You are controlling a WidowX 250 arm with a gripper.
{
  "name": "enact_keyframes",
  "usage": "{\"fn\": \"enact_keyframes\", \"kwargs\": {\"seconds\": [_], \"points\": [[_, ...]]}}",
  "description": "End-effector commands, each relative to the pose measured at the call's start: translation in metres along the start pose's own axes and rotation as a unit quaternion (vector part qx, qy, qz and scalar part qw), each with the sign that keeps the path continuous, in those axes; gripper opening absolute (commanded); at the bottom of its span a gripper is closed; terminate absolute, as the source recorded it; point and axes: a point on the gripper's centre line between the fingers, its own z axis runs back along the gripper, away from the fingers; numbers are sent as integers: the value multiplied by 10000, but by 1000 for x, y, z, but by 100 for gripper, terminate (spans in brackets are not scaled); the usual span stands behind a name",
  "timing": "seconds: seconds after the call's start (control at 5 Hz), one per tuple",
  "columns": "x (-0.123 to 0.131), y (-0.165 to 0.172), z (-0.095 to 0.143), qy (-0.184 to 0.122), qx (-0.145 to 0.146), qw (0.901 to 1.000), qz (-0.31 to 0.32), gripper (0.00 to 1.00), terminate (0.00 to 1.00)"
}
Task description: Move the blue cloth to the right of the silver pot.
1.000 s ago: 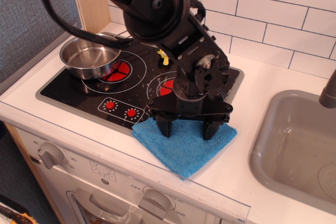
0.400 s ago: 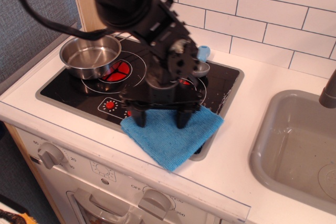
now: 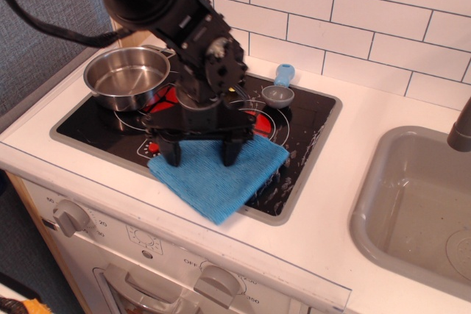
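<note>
The blue cloth [image 3: 218,178] lies flat across the front edge of the black stovetop [image 3: 309,126], partly over the white counter. My gripper [image 3: 200,154] stands on the cloth's back part, its two fingers spread wide and pressing down on it. The silver pot [image 3: 126,79] sits at the stove's back left, to the left of the gripper and cloth. The arm hides the stove's middle.
A small grey scoop with a blue handle [image 3: 279,90] lies on the stove behind the cloth. A grey sink [image 3: 412,207] is at the right with a dark tap [image 3: 461,129]. White tiles form the back wall. Oven knobs [image 3: 71,217] sit below the counter edge.
The gripper has slid left along the stove front, dragging the blue cloth with it from the counter onto the stovetop. The scoop came into view behind it.
</note>
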Motion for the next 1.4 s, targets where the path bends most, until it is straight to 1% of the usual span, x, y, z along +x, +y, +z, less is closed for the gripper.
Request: {"fn": "enact_keyframes", "kwargs": {"seconds": [0.0,0.2,0.6,0.8,1.0,1.2], "points": [[21,3,0,-132,-14,9999,108,100,0],[32,7,-6,-132,5,9998,151,100,0],[51,26,-12,-174,95,9995,257,100,0],[62,38,-11,-264,141,9990,337,100,0],[68,45,-8,-345,149,9985,386,100,0],[69,43,-5,-410,81,9984,391,100,0]]}}
